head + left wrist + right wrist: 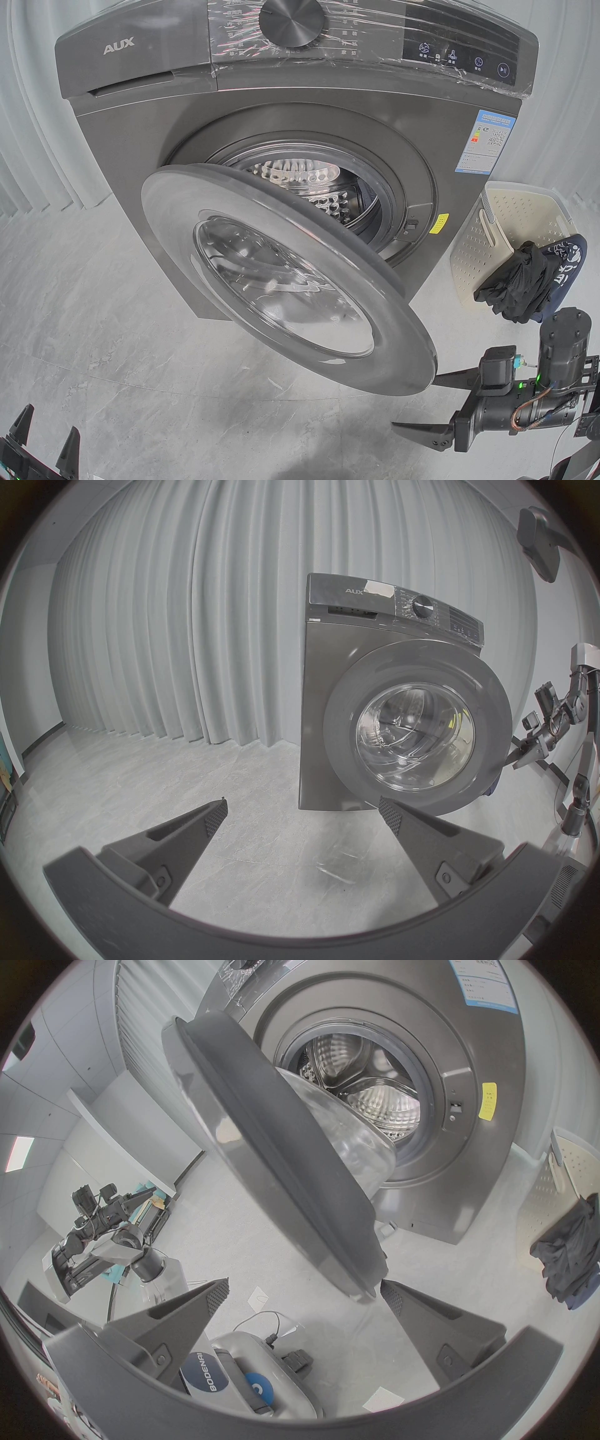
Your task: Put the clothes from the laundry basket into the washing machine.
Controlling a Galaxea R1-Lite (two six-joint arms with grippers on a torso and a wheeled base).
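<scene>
Pale grey floor tiles and pleated curtains surround the washing machine. Its round door hangs wide open, showing the steel drum. Just beside the machine, on the robot's right, stands the laundry basket, with a black garment and a dark blue one draped over its rim. The right arm sits low, its end effector lying level with fingers spread apart, just beside the door's lower rim. The left end effector is low at the left, fingers apart, well away from the machine.
</scene>
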